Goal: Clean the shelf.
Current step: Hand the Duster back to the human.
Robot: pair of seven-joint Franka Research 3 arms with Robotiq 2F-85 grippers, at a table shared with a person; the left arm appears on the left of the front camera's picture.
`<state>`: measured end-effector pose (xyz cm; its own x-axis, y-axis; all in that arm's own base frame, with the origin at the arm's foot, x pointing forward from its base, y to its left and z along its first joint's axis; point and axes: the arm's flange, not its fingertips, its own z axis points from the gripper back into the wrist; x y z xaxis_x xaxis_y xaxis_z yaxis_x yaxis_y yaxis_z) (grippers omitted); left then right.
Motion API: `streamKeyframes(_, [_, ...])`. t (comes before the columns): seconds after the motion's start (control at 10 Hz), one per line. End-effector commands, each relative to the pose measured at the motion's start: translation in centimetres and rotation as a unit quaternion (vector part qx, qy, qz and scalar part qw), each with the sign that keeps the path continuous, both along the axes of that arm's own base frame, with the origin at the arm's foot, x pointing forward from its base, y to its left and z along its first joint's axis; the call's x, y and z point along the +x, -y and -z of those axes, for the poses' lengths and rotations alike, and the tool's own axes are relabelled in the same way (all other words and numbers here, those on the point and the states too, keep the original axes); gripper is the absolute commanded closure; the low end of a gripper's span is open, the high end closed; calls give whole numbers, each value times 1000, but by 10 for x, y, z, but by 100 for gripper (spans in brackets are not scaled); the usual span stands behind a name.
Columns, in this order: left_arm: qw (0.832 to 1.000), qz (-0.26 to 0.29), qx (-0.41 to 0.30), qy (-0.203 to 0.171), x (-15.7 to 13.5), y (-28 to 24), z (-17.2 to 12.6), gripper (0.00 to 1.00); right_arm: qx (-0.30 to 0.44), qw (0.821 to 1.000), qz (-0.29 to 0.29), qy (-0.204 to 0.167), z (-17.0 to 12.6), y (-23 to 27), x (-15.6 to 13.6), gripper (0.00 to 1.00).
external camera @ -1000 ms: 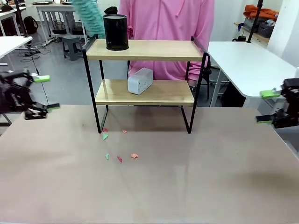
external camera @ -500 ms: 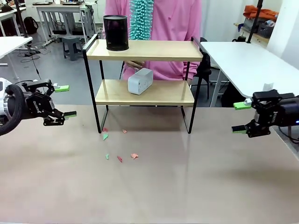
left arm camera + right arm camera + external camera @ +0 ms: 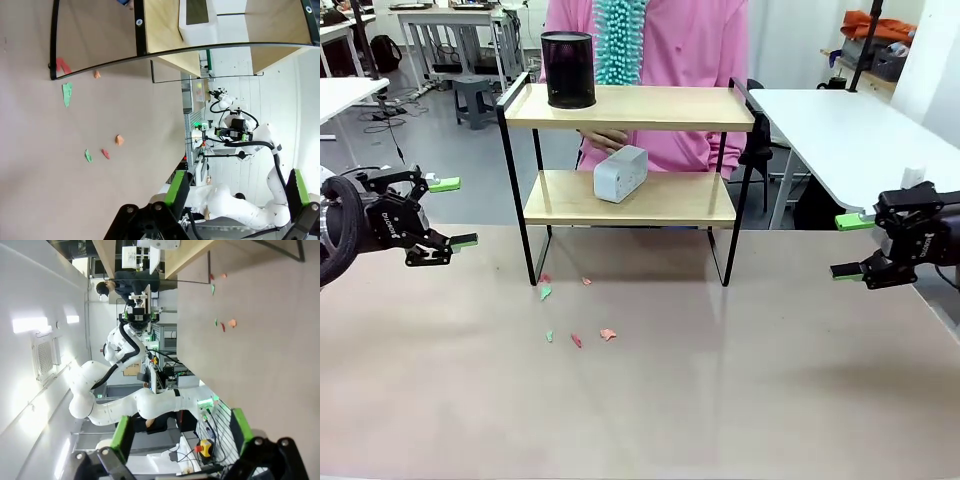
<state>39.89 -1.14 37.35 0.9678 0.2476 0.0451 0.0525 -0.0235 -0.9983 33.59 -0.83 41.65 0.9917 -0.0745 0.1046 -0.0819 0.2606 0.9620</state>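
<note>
The shelf [image 3: 630, 107] stands mid-table at the far side, with two light wooden boards on a black frame. A black mesh cup [image 3: 567, 68] sits on its top board and a white box [image 3: 620, 172] on the lower one. Behind it a person in pink holds a teal duster [image 3: 618, 40] above the top board, one hand [image 3: 603, 138] near the box. My left gripper [image 3: 454, 212] hovers open left of the shelf, my right gripper [image 3: 847, 246] open to its right, both empty. The left wrist view shows the shelf [image 3: 165, 30] beyond the left gripper [image 3: 239, 192]; the right wrist view has it [image 3: 185, 255] beyond the right gripper [image 3: 181, 432].
Small red, green and orange paper scraps [image 3: 575, 310] lie on the brown tabletop by the shelf's front left leg; they also appear as scraps [image 3: 66, 94] and scraps [image 3: 222, 322]. A white table [image 3: 850, 130] stands at the right behind.
Both grippers moved inward toward the shelf, then the right one drew back slightly. The person brought the duster from upper left to above the top board.
</note>
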Motion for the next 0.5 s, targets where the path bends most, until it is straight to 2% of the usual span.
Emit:
streamKeyframes(0.0, [1000,-1,-3,-4,-5,0,-2,0,2,1000,-2,-12,-2,0,-3,0])
streamKeyframes(0.4, [1000,-1,-3,-4,-5,0,-2,0,2,1000,-2,-12,-2,0,-3,0])
